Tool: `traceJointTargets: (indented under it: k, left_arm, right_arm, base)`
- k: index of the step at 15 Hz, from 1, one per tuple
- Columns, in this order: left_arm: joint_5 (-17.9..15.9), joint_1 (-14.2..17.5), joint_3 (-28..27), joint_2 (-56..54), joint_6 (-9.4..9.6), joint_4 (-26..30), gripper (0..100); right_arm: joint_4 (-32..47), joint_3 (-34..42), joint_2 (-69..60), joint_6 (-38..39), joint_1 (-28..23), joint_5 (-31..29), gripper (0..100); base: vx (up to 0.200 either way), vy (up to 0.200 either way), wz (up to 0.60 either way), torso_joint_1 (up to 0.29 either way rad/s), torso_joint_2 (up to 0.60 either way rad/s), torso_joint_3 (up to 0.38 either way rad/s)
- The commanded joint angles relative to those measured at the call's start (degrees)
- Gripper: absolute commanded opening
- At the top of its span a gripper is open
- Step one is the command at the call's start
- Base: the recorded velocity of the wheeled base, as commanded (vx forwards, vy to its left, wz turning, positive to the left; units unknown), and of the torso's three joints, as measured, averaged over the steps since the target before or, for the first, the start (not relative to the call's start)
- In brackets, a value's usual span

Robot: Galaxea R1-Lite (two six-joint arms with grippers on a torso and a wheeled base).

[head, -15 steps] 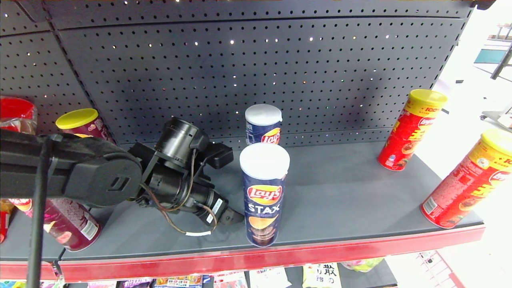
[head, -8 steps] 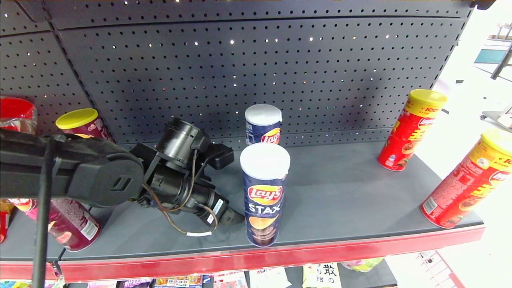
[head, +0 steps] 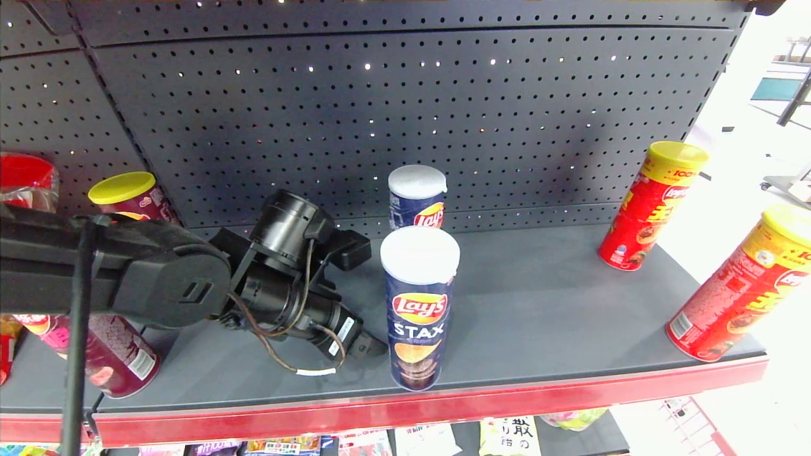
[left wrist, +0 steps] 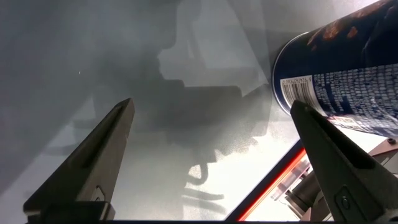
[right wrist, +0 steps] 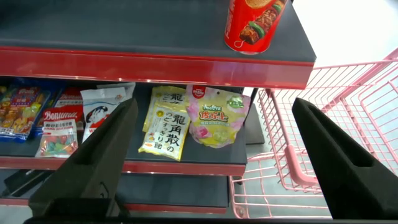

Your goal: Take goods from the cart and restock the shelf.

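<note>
A blue chip can (head: 418,310) with a white lid stands upright near the front edge of the grey shelf (head: 538,316). My left gripper (head: 364,343) is low on the shelf just left of that can, open and holding nothing. In the left wrist view the left gripper (left wrist: 212,106) has its fingers wide apart over bare shelf, and the blue can (left wrist: 339,81) lies just outside one finger. A second blue can (head: 416,197) stands behind the first, by the back panel. My right gripper (right wrist: 214,102) is open in front of the lower shelves, near the pink cart (right wrist: 323,143).
Two red cans with yellow lids (head: 652,202) (head: 741,285) stand at the shelf's right end. Maroon cans (head: 130,196) (head: 111,354) sit at the left, behind my left arm. Snack bags (right wrist: 214,115) fill the shelf below. Bare shelf lies between the blue and red cans.
My left arm has shifted very slightly to the right. The front blue can has stayed where it stands.
</note>
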Motion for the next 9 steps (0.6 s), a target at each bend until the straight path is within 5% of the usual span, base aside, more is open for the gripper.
traceJointTargets:
  k: [1, 9]
  left_arm:
    - [0.01, -0.02, -0.05, 0.19, -0.01, -0.08, 100]
    - [0.01, 0.16, 0.38, 0.19, -0.01, 0.01, 100]
  right_arm:
    - [0.01, -0.03, 0.09, -0.02, 0.02, 0.01, 100]
    - [0.01, -0.03, 0.09, 0.07, 0.02, 0.01, 100]
  base:
    - [0.0, 0.0, 0.0, 0.0, 0.0, 0.0]
    - [0.0, 0.0, 0.0, 0.0, 0.0, 0.0]
